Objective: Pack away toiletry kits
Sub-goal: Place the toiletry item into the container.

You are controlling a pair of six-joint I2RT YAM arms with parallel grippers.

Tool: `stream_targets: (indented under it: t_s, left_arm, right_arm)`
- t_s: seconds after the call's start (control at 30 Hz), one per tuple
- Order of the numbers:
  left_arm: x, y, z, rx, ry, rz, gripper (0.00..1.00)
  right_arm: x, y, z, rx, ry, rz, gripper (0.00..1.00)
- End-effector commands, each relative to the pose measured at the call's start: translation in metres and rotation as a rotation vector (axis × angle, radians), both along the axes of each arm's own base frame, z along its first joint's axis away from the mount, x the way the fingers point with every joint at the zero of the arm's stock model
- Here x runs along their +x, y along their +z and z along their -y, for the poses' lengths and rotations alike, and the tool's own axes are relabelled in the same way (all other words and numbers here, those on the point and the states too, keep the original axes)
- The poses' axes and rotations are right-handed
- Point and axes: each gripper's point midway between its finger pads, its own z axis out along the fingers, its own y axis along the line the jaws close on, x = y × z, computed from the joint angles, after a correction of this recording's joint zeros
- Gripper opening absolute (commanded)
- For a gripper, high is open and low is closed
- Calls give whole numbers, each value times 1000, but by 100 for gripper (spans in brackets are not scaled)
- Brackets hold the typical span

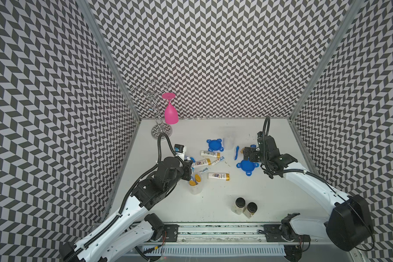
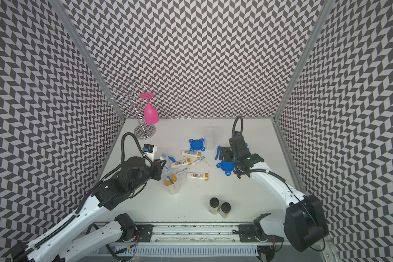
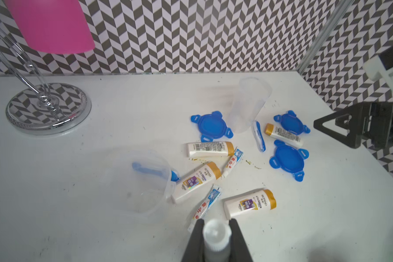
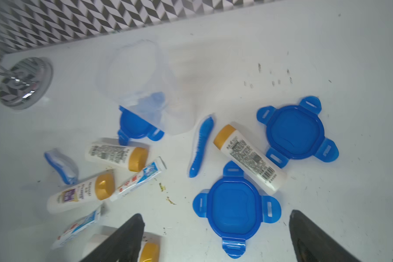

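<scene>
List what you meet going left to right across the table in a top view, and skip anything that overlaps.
pink wine glass → nearest clear tub → far blue lid → loose blue toothbrush → right gripper

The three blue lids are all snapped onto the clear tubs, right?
No. The three blue lids all lie loose on the table, not snapped onto the clear tubs. The left wrist view shows this.
</scene>
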Motion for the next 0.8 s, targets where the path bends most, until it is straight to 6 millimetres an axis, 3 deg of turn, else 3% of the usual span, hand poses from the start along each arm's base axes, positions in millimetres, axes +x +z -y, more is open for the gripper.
stream_targets:
  t_s: [0.0, 0.13, 0.4, 0.53, 0.77]
  left_arm:
    - [0, -2, -3, -3, 49, 30, 0]
    - [-1, -17, -3, 52, 81, 26, 0]
    - [-5, -34, -1, 60, 103, 14, 0]
    - [-3, -43, 1, 67, 121, -4, 0]
    - [-2, -40, -3, 29, 160, 2, 0]
  right_arm:
    - [1, -18, 4, 43, -9, -73, 99]
    - [1, -39, 8, 59, -1, -144, 99]
    - [-10, -62, 8, 74, -3, -199, 99]
    - [-15, -70, 8, 79, -3, -215, 100]
    - [-21, -73, 12, 81, -21, -217, 100]
